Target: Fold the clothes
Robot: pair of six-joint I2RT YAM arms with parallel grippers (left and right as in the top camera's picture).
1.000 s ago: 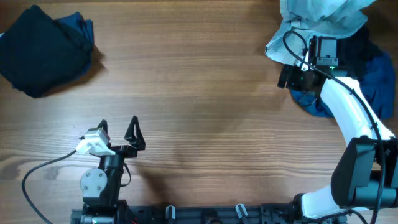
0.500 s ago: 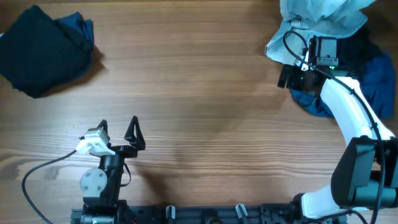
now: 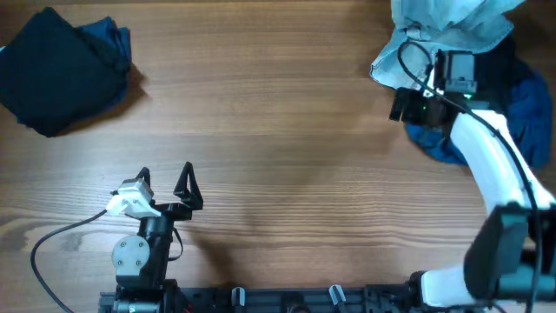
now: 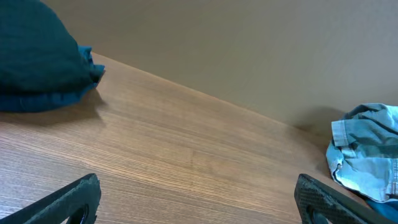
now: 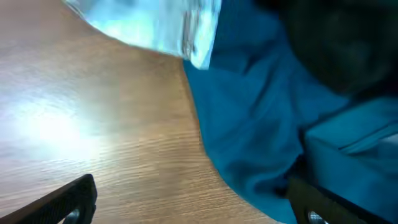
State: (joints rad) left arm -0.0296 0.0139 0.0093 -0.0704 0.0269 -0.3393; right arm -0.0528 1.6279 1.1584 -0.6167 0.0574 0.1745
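Observation:
A pile of unfolded clothes lies at the far right: a light blue denim garment [image 3: 447,26] on top, a blue garment [image 3: 439,143] under it and a dark one [image 3: 512,65] beside it. My right gripper [image 3: 401,106] is open over the pile's left edge. In the right wrist view its fingers [image 5: 193,208] straddle the blue garment's edge [image 5: 249,118], with the light blue cloth [image 5: 149,25] above. A folded dark navy stack [image 3: 56,69] lies at the far left. My left gripper [image 3: 165,180] is open and empty near the front edge, fingers [image 4: 199,199] over bare wood.
The wooden table [image 3: 278,156] spreads between the two piles. A tan wall [image 4: 249,43] stands behind the table's far edge. The arm bases and a cable [image 3: 52,248] sit along the front edge.
The right gripper has barely moved at the pile's edge. The left arm has not moved.

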